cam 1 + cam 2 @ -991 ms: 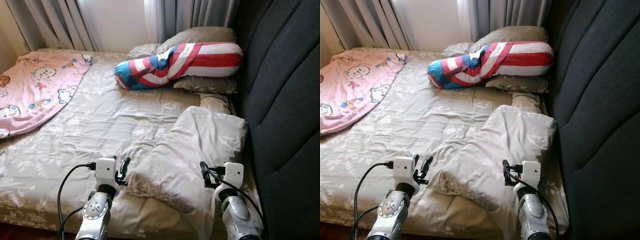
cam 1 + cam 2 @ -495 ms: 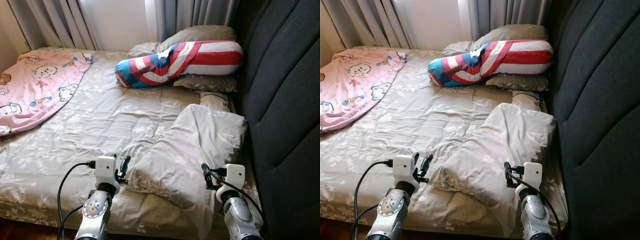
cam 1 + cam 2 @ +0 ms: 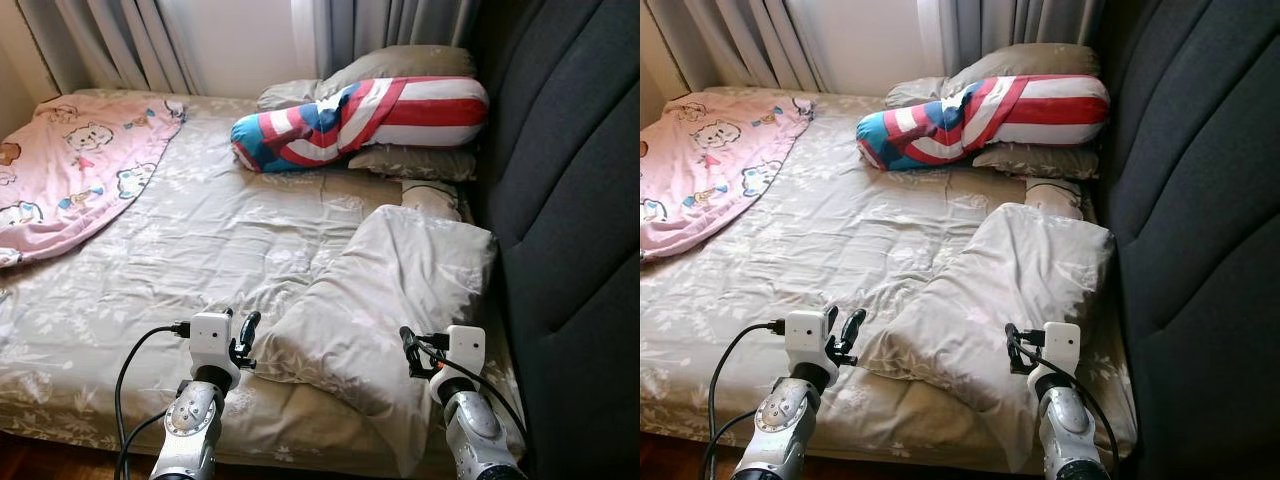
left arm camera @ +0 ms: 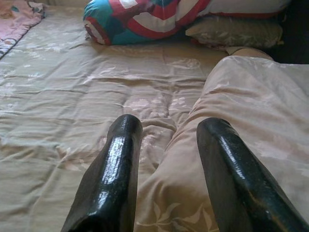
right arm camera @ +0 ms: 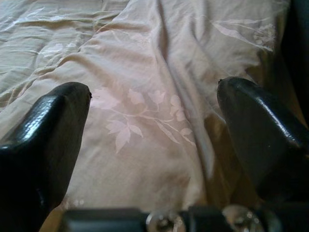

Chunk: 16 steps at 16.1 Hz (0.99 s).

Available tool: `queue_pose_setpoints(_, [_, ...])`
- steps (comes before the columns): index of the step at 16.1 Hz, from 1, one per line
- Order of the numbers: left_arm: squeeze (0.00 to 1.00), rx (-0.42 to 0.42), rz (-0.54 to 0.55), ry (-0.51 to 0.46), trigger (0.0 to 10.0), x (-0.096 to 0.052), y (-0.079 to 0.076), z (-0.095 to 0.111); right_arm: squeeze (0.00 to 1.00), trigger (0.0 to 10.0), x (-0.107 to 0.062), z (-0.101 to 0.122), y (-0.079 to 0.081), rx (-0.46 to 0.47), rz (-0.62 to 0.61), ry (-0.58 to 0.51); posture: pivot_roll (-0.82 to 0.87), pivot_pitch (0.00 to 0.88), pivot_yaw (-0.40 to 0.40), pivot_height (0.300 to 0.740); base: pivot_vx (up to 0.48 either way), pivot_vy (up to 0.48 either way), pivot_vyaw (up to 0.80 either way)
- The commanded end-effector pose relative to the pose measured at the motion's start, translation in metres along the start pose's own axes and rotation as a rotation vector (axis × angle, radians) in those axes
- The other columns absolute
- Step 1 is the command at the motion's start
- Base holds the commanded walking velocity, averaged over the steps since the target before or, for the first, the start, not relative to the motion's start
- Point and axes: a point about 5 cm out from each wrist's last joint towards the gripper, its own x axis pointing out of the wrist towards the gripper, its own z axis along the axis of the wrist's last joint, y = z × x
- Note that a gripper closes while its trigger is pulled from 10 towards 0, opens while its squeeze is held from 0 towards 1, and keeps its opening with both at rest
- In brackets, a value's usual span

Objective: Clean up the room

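Beige pillow lies between the left gripper and right gripper. Both are open, holding nothing. Next, I think, they stay open as I back away from the bed.

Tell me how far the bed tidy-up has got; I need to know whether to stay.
Early stage. Done: nothing obvious; the striped pillow sits at the headboard end. In hand: the open left gripper and right gripper flank the loose beige pillow lying askew, neither gripping it. Left: placing that pillow, the crumpled pink blanket and the wrinkled sheet.
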Motion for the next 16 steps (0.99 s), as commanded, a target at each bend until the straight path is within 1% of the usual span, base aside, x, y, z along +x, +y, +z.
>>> queue_pose_setpoints(1, [0.0, 0.006, -0.008, 0.012, 10.0, -0.0007, -0.0012, -0.0008, 0.0, 10.0, -0.0014, -0.0041, 0.0004, -0.007, 0.0, 0.021, -0.04, 0.065, -0.02, 0.69, 0.0, 0.0, 0.0])
queue_pose_setpoints(3, [0.0, 0.006, -0.008, 0.013, 10.0, -0.0007, -0.0011, -0.0009, 0.0, 10.0, -0.0012, -0.004, 0.0003, -0.008, -0.004, 0.022, -0.04, 0.066, -0.02, 0.69, 0.0, 0.0, 0.0])
queue_pose_setpoints(4, [0.0, 0.007, -0.008, 0.014, 10.0, -0.0006, -0.0009, -0.001, 0.0, 10.0, -0.0003, -0.0047, 0.0007, -0.015, -0.007, 0.04, -0.04, 0.067, -0.019, 0.69, 0.0, 0.0, 0.0])
queue_pose_setpoints(6, [0.0, 0.007, -0.008, 0.015, 10.0, -0.0008, -0.0007, -0.001, 0.0, 10.0, 0.0003, -0.005, 0.0011, -0.02, -0.005, 0.05, -0.04, 0.067, -0.019, 0.67, 0.0, 0.0, 0.0])
queue_pose_setpoints(8, [0.0, 0.008, -0.007, 0.015, 10.0, -0.0009, -0.0005, -0.0012, 0.0, 10.0, -0.0002, -0.0041, 0.0013, -0.001, -0.005, 0.03, -0.04, 0.067, -0.019, 0.67, 0.0, 0.0, 0.0])
queue_pose_setpoints(16, [0.0, 0.003, -0.011, 0.023, 10.0, -0.0001, -0.0012, -0.0016, 0.0, 10.0, -0.0009, -0.0039, -0.0018, -0.013, -0.008, 0.032, -0.04, 0.067, -0.021, 0.67, 0.0, 0.0, 0.0])
